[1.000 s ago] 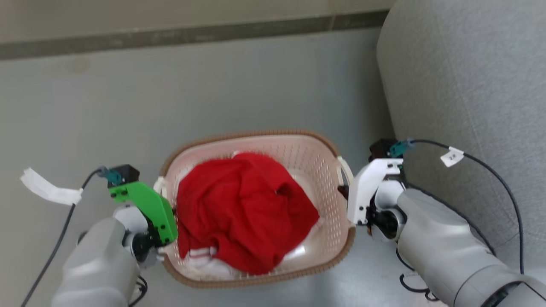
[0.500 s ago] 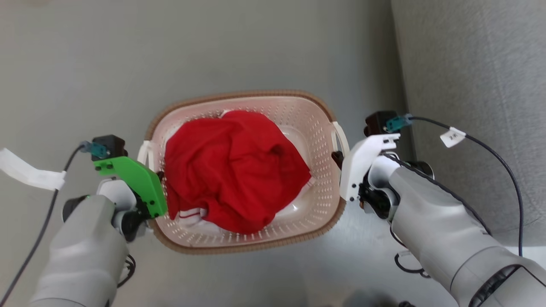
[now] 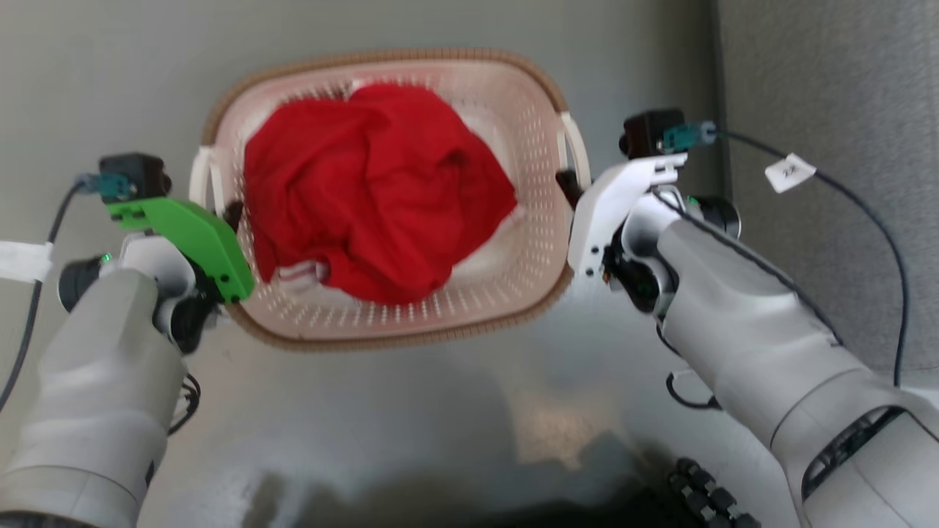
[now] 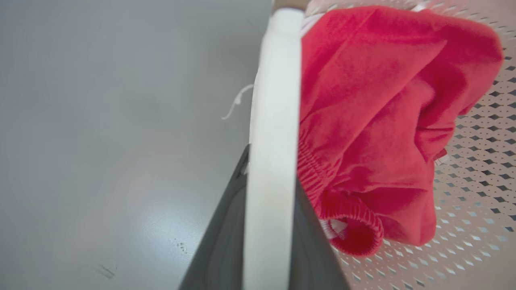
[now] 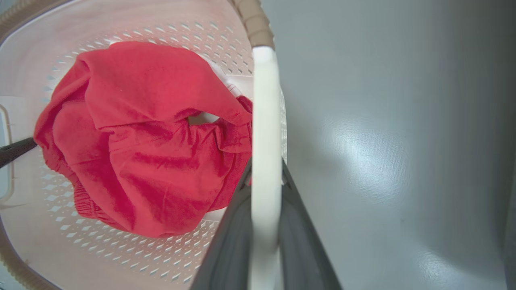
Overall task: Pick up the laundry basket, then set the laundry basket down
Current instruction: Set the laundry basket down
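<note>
Laundry basket (image 3: 440, 312), glossy grey floor (image 3: 411, 418) beneath

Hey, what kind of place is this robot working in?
Probably a home, perhaps a living room: a laundry basket holding red clothing, over a smooth grey floor, beside grey upholstered furniture, likely a sofa.

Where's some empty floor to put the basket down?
Bare floor lies on the robot's side of the basket, between the left arm and right arm, and more off to the basket's left. The right side is crowded: the grey sofa stands close beside that arm.
</note>
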